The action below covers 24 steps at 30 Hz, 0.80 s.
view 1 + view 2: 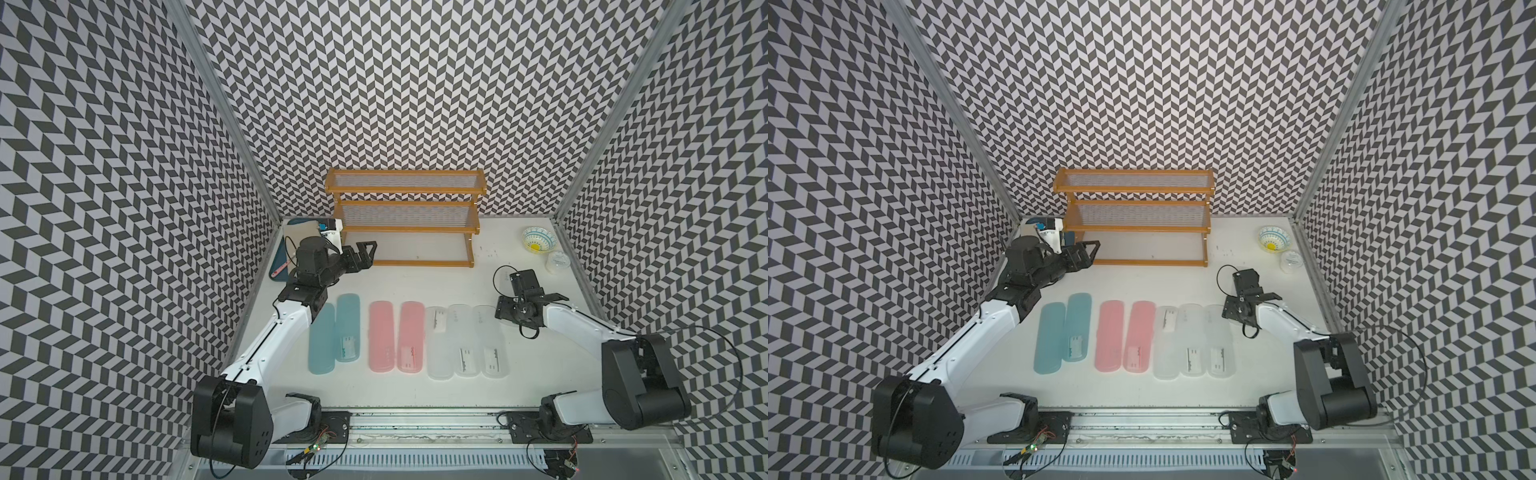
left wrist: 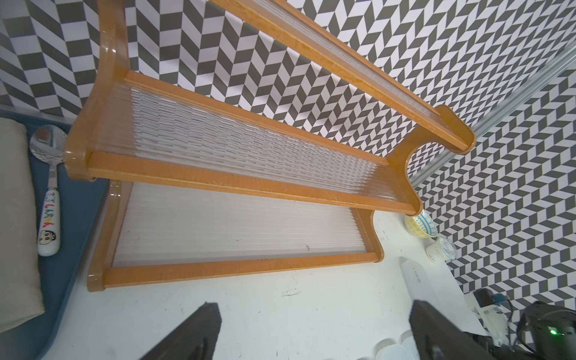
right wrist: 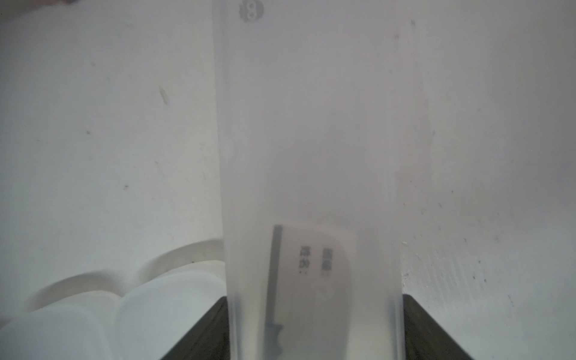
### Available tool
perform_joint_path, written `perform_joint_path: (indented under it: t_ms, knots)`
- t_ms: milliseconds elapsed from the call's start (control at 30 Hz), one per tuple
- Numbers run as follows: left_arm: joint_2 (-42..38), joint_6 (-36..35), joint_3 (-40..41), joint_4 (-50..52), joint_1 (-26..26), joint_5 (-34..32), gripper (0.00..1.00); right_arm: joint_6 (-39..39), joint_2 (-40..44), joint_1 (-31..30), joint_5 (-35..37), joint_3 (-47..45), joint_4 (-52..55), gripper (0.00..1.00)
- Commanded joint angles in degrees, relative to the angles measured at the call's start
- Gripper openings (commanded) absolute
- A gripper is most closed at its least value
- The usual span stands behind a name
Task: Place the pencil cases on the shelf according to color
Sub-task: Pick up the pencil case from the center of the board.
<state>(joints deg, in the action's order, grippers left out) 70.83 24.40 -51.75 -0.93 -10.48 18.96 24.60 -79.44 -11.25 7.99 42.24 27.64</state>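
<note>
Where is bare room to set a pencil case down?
The shelf has all three tiers bare. On the table, the strip between shelf and pencil cases is also free. Crowded: the cases lie side by side in one row; a patterned bowl and a white cup fill the far right corner.

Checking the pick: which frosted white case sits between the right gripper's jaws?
The frosted white case at the row's end, under the right gripper; the other three white cases lie in plain view.
</note>
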Motion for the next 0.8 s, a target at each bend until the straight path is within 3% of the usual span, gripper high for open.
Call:
perform_joint_path:
  t_ms: [0,100,300,533,767]
  knots:
    - [-1.2,-3.0,-2.3,0.6,0.2,-1.4,0.99,0.1,4.8,-2.6,1.9,5.1,1.8,0.69]
    - [-0.7,-3.2,-3.4,0.4,-0.2,-1.6,1.00,-0.7,7.4,-6.0,1.8,8.1,3.4,0.69]
    - [2.5,-2.2,-14.0,3.4,-2.2,0.0,1.00,-1.9,10.4,-11.9,-1.2,13.8,5.0,0.69]
    - [8.8,-4.8,-23.4,2.9,-2.8,2.3,1.00,-4.4,8.7,-15.9,-5.1,23.0,4.5,0.69]
    - [13.3,-7.9,-23.3,-2.0,-2.9,2.3,1.00,-5.4,4.9,-16.0,-3.4,31.6,0.7,0.70]
